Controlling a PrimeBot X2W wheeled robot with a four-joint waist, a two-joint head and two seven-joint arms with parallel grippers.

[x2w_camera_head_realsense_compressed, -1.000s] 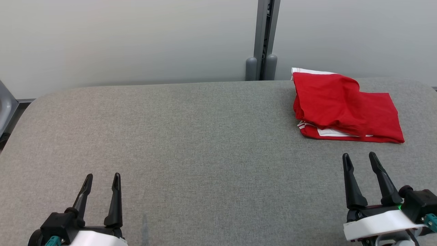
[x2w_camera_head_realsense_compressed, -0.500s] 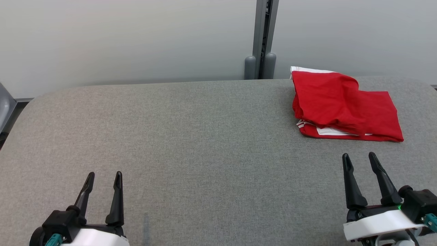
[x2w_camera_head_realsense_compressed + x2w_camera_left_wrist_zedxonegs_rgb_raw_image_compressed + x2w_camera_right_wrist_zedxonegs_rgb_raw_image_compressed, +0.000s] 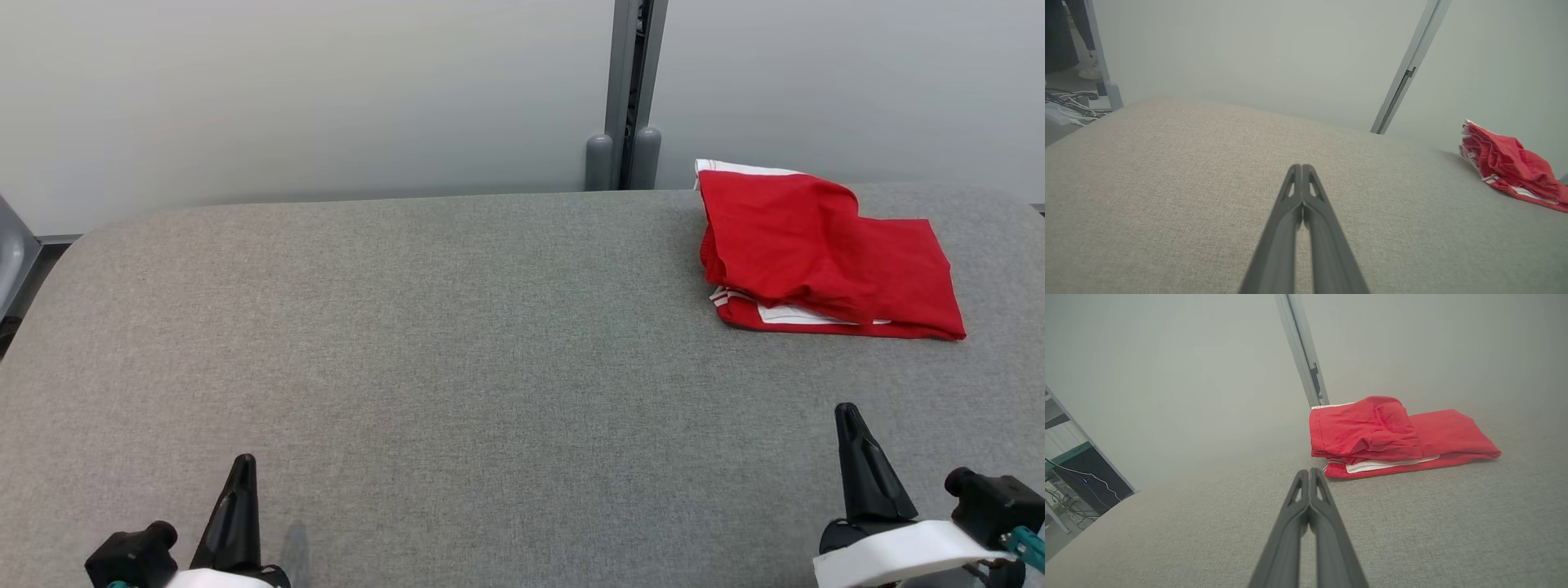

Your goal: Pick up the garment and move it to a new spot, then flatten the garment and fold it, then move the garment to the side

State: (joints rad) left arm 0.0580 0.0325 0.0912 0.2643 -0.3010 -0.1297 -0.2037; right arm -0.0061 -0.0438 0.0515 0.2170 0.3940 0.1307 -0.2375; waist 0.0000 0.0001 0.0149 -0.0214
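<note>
Garment, red with white trim, lies roughly folded on your desk, just right of the grey post. Your left end effector and right end effector are clenched empty, well short of that post.

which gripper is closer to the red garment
Right. The right gripper sits on the near side of the red garment; the left gripper is far across the grey table.
</note>
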